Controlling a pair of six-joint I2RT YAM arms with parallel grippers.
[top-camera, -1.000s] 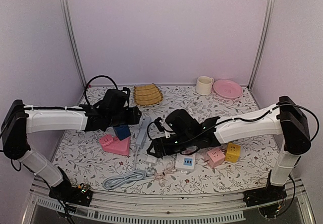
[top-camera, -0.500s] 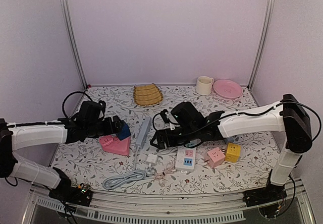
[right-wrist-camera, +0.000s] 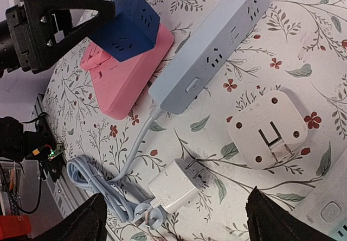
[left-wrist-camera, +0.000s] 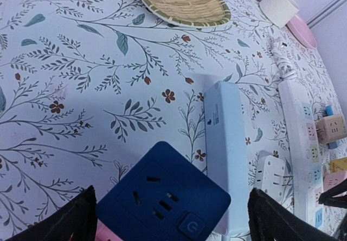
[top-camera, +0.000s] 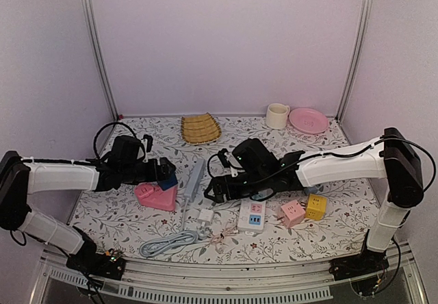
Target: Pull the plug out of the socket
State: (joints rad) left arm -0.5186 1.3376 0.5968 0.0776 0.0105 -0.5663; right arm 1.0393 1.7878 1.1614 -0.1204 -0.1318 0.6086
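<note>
The white power strip (top-camera: 252,216) with pastel panels lies mid-table, its far part under my right arm; it also shows in the left wrist view (left-wrist-camera: 301,138). A white charger plug (right-wrist-camera: 179,184) lies loose on the cloth, prongs bare, next to a white square adapter (right-wrist-camera: 268,127) lying prongs up. My right gripper (right-wrist-camera: 174,214) hangs open above the charger, holding nothing; in the top view it (top-camera: 213,193) is left of the strip. My left gripper (left-wrist-camera: 172,197) is open with its fingers on either side of a dark blue cube socket (left-wrist-camera: 162,203).
A grey-blue strip (top-camera: 194,179) lies beside a pink wedge socket (top-camera: 156,196), its cable coiled (top-camera: 164,244) at the front. Pink (top-camera: 292,213) and yellow (top-camera: 315,206) cube sockets sit on the right. A woven basket (top-camera: 200,128), cup (top-camera: 277,116) and pink plate (top-camera: 308,120) stand at the back.
My left arm has drawn back to the left, its gripper staying at the blue cube. My right arm has shifted back a little, uncovering more of the near end of the white strip.
</note>
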